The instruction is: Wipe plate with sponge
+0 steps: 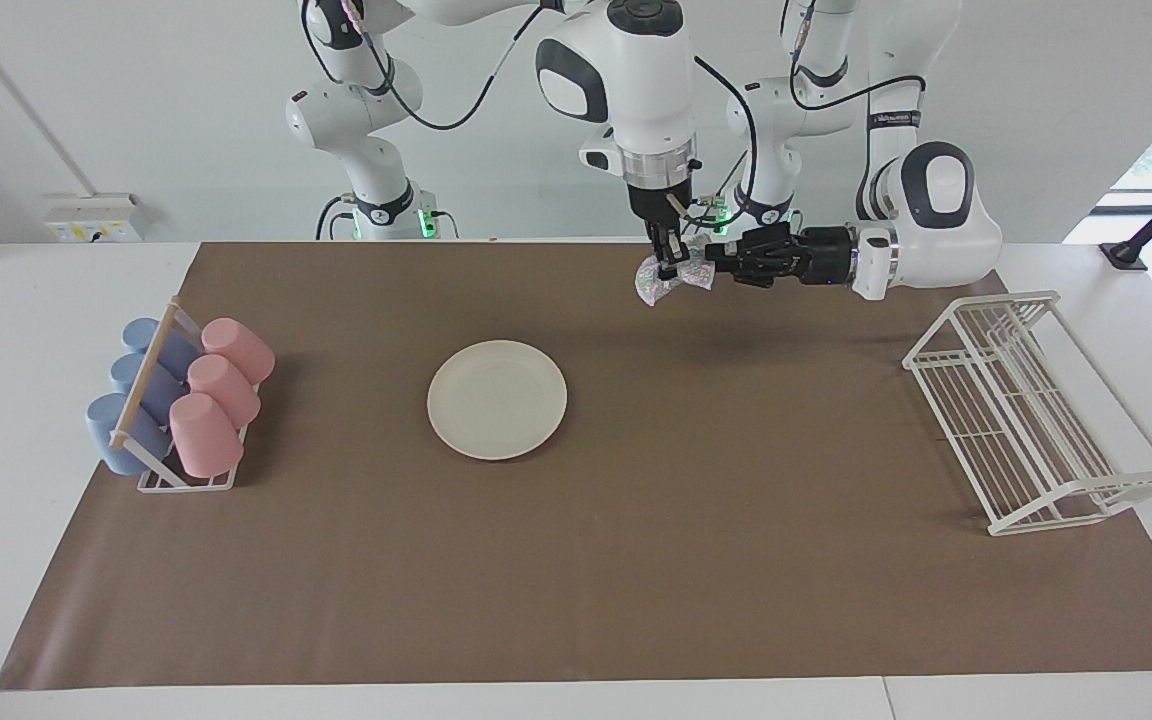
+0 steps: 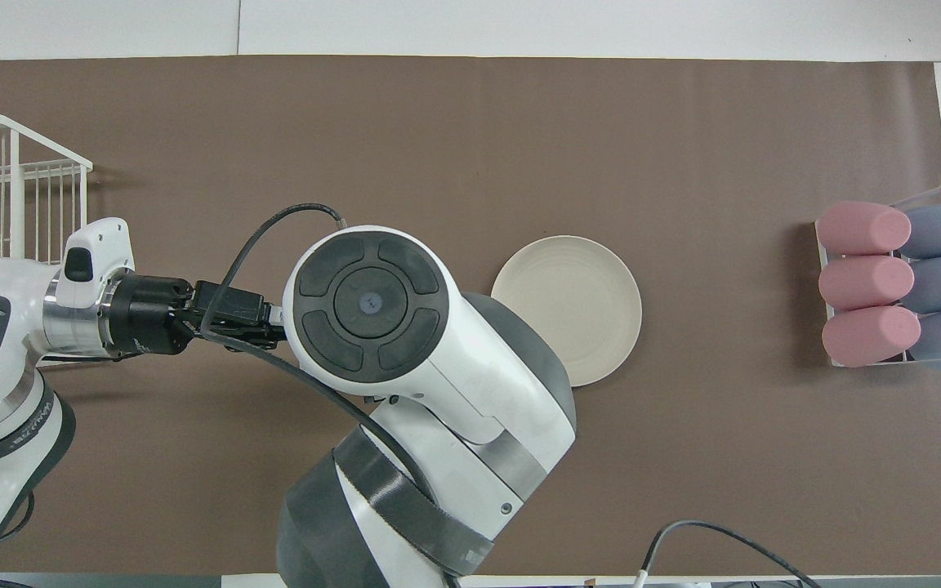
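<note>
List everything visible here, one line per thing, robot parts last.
Plate: 1, cream-white, mid-mat.
Sponge: 1, silvery-grey, in the air between both pincers, over the mat near the robots.
Pink cups: 3, in a holder at the right arm's end.
Blue cups: 3, same holder, beside the pink ones.
Wire rack: 1, white, at the left arm's end.
Mat: 1, brown, covering the table.
Right pincer: pointing down, shut on the sponge.
Left pincer: reaching sideways, at the sponge.

You've got bare mat (image 1: 696, 470) all round the plate (image 1: 497, 399); cup rack (image 1: 181, 405) & wire rack (image 1: 1026, 410) sit well apart at the table ends.
</note>
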Controlling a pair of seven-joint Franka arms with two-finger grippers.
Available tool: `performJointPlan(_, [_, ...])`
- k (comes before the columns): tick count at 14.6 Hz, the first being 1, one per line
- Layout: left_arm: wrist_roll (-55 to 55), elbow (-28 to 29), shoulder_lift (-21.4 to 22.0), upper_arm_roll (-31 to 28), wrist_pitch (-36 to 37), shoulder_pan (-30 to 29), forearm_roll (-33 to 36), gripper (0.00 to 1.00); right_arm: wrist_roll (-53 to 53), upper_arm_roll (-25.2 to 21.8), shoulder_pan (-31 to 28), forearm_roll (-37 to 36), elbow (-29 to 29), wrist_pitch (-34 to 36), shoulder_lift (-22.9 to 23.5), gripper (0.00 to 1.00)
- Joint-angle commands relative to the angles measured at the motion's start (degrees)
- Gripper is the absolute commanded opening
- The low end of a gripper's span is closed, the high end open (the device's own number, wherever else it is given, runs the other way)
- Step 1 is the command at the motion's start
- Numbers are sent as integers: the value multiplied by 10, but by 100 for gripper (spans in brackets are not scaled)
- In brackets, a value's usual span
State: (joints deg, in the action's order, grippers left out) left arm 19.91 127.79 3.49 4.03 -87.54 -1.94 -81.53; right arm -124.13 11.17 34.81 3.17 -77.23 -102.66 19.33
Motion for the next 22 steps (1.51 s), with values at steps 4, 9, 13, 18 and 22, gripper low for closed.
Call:
performJointPlan(4, [7, 15, 14, -6, 3, -4, 1, 100, 58, 3, -32, -16, -79, -15, -39, 0])
performJointPlan(9, [7, -2, 15, -6, -28, -9, 80, 100, 208, 3, -122, -18, -315, -204, -118, 0])
performJointPlan(13, [-44, -50, 14, -5, -84, -13, 214, 100, 323, 3, -177, -18, -413, -274, -145, 0])
performJointPlan(18, [-122, -135, 15, -4, -91, -14, 392, 100, 362, 3, -189, -9, -455, -299, -124, 0])
performJointPlan(22, [-122, -142, 15, 2, -111, 0, 535, 100, 362, 3, -189, -8, -457, -315, -103, 0])
